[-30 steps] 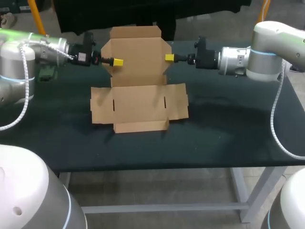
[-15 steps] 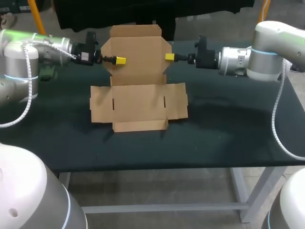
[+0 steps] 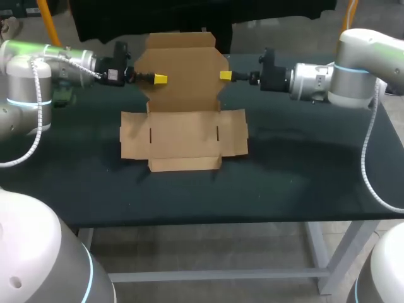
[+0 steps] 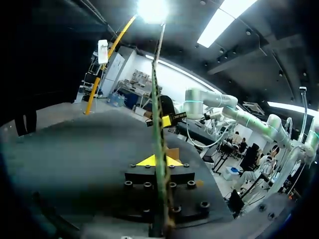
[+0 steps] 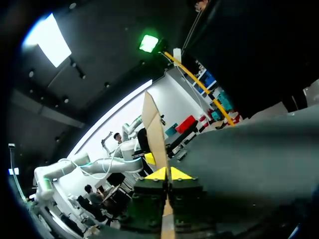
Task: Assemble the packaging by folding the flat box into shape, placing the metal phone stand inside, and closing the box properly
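The flat brown cardboard box (image 3: 183,136) lies on the dark tabletop (image 3: 303,170), its rear flap (image 3: 183,82) upright, side edges nipped by left pincer (image 3: 160,79) and right pincer (image 3: 225,76). Probably light and bendy, so best held near creases.

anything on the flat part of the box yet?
Nothing: the flat panel shows bare cardboard with two slits. No phone stand in view; the table behind the raised flap is hidden.

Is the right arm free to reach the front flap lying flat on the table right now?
Probably not yet: the right gripper is shut on the edge of the box's raised panel. Nothing lies over the front flap, so once it lets go the way looks clear.
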Tool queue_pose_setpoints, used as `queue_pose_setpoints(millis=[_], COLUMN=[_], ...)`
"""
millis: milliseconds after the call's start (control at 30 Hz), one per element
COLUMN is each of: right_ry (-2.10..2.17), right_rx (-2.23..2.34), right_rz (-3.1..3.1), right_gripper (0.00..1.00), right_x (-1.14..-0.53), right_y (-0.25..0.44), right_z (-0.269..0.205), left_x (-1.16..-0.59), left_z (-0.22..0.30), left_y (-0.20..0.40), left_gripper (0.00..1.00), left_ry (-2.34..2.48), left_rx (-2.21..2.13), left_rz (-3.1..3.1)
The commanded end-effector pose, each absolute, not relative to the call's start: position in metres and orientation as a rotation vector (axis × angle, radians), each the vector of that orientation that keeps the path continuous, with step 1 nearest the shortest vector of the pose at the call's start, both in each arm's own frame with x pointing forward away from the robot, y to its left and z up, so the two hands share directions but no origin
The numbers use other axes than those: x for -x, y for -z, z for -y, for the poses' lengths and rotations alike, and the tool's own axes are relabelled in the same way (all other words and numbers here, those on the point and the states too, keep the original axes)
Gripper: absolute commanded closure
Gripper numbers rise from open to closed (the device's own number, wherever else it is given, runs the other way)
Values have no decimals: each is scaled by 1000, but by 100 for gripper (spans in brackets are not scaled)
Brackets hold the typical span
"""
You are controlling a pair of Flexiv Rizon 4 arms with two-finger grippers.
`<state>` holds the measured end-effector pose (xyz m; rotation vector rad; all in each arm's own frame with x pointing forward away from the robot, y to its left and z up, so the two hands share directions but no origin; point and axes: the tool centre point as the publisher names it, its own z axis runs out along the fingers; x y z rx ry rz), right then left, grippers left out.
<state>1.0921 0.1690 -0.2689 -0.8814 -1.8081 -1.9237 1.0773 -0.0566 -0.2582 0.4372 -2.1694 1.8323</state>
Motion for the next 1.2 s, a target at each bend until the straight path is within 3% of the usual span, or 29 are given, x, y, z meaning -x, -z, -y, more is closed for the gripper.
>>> queue_pose_setpoints(millis=[33, 133, 233, 333, 733, 833, 900, 1200], right_ry=[1925, 1923, 1912, 1898, 1862, 1859, 1860, 1895], right_rx=[870, 869, 883, 904, 1021, 1035, 1045, 1114], right_rz=[1800, 1797, 1826, 1876, 2081, 2100, 2104, 2153], right_gripper=[100, 100, 55, 41, 63, 77, 100, 100], right_x=[-1094, -1094, -1092, -1087, -1053, -1046, -1042, -1025], right_y=[270, 269, 264, 255, 228, 227, 227, 237], right_z=[-170, -169, -165, -158, -124, -114, -107, -87], left_x=[-1081, -1081, -1081, -1082, -1090, -1092, -1093, -1091], left_z=[59, 60, 59, 58, 59, 62, 64, 73], left_y=[261, 261, 260, 259, 254, 251, 249, 239], left_gripper=[100, 100, 100, 100, 100, 100, 100, 100], left_ry=[-1828, -1826, -1826, -1824, -1845, -1844, -1842, -1838], left_rx=[-415, -410, -411, -415, -435, -430, -425, -391], left_rz=[2162, 2161, 2161, 2163, 2166, 2170, 2176, 2219])
